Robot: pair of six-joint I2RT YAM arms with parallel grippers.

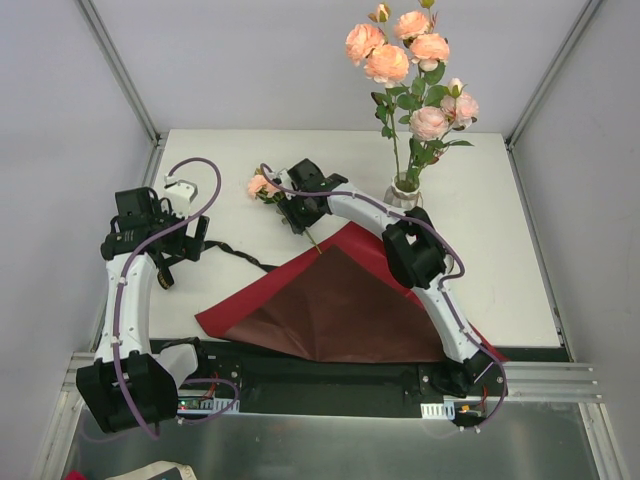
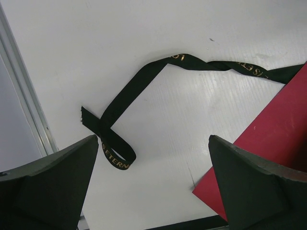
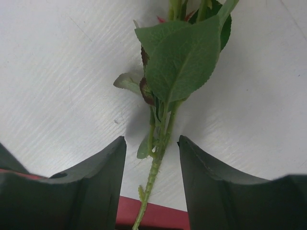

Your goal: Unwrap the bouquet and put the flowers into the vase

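- Since the paper (image 1: 330, 300) lies spread open by the near edge of the counter (image 1: 500, 230) and the ribbon (image 2: 144, 81) trails loose toward the left edge, the unwrapping looks done.
- Most flowers (image 1: 400, 60) stand in the vase (image 1: 404, 190) by the far edge, right of middle; one rose (image 1: 262, 185) lies flat left of it, not yet placed.
- The right claw (image 3: 151, 141) straddles that rose's stem, jaws partly apart, gripping nothing.
- The left claw (image 2: 153, 139) gapes wide, empty, above the ribbon.
- The counter is white, matte and finely ridged, with pale walls and metal frame posts around it.
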